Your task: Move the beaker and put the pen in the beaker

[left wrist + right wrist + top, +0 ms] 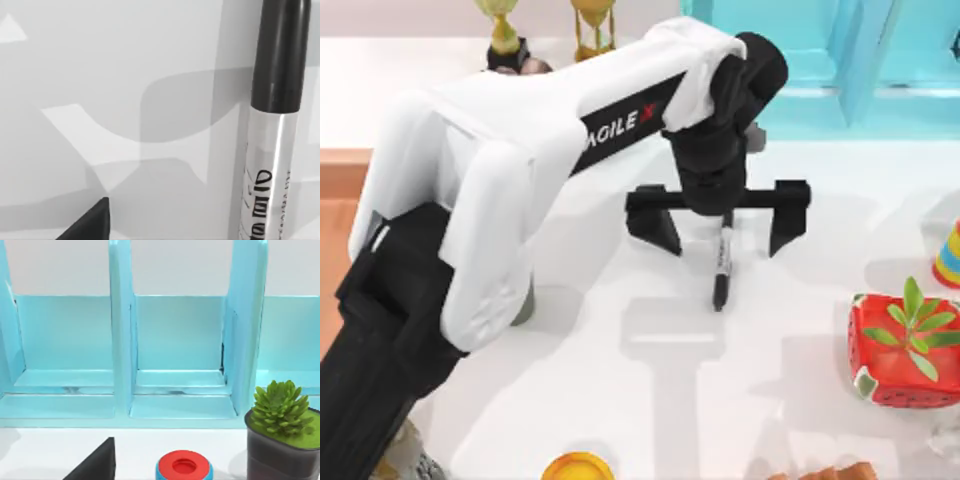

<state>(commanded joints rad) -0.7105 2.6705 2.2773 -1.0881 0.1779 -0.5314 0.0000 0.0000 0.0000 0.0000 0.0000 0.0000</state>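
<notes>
While the left pincer hangs spread wide above it, the pen lies flat on the white counter near its middle. It looks light, stiff and smooth, liable to roll; I would pinch across the label band, near its balance.

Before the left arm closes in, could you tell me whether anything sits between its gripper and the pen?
Nothing visible does. The left gripper hangs open directly above the pen, one finger on each side of it, with only bare table between. In the left wrist view the pen lies on the white surface unobstructed.
</notes>
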